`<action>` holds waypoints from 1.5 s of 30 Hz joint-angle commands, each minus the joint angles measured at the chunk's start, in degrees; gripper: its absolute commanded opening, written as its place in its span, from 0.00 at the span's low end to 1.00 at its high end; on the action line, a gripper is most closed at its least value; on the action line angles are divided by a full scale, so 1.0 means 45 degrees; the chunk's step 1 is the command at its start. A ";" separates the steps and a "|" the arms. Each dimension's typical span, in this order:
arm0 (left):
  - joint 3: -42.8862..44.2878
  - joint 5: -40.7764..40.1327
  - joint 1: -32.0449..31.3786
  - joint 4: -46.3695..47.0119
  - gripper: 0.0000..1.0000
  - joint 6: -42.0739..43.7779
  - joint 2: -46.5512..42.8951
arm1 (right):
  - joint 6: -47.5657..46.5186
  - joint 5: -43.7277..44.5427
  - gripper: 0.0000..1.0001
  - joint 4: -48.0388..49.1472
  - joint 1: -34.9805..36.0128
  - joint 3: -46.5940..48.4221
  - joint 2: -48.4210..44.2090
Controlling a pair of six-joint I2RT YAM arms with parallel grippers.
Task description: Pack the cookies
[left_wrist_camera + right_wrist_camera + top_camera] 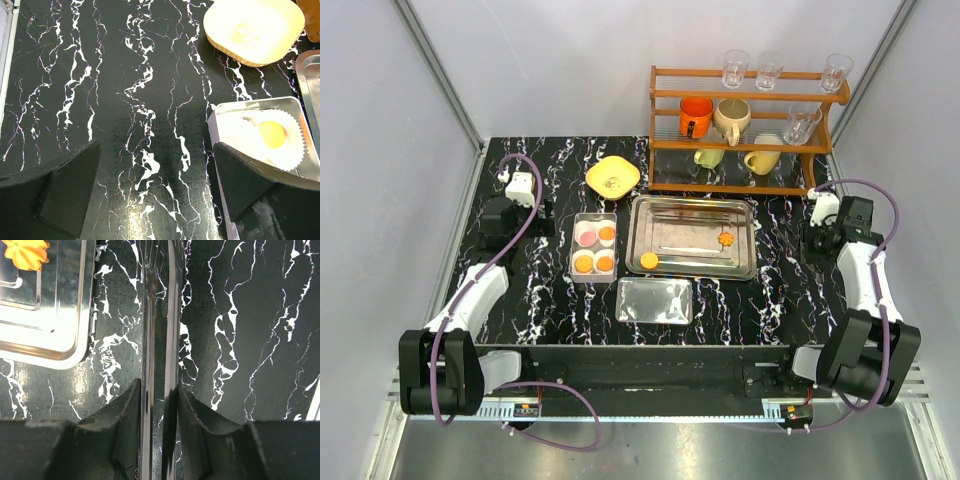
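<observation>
Two orange cookies lie in the steel tray [740,268]: a round one [649,260] and a flower-edged one [725,239], which also shows in the right wrist view [30,254]. The white box [573,250] holds paper cups with one pink cookie [587,237] and three orange ones [605,263]. My right gripper [159,395] holds metal tongs [148,315], right of the tray [60,350]; the tong tips are out of view. My left gripper [157,185] is open and empty over bare table, left of the box [235,117], where one orange cookie [272,134] shows.
A clear lid [654,300] lies in front of the tray. A yellow bowl [612,176] sits behind the box and also shows in the left wrist view [255,27]. A wooden rack [745,130] with mugs and glasses stands at the back right.
</observation>
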 commanded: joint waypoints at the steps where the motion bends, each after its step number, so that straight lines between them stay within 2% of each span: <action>1: -0.0046 0.0115 0.0080 0.0836 0.99 0.0153 -0.0104 | -0.0119 -0.0255 0.39 0.1053 -0.0103 -0.0112 0.0427; 9: -0.0066 0.0174 0.0080 0.0856 0.99 0.0172 -0.0046 | -0.0021 -0.0138 0.44 0.1326 -0.0162 -0.0132 0.1774; 17: -0.0065 0.0154 0.0080 0.0817 0.99 0.0172 -0.0026 | -0.0021 -0.0138 0.44 0.1640 -0.0162 0.0355 0.3414; 33: 0.0013 0.0232 0.0080 0.0758 0.99 0.0172 0.0071 | -0.0294 -0.0255 0.47 0.1327 -0.0161 0.1274 0.5135; 37: 0.0013 0.0271 0.0080 0.0738 0.99 0.0192 0.0071 | -0.0294 -0.0275 0.56 0.1288 -0.0162 0.1352 0.5175; 45: 0.0052 0.0369 0.0080 0.0661 0.99 0.0172 0.0032 | -0.0119 -0.0411 0.63 0.0781 -0.0142 0.1644 0.4414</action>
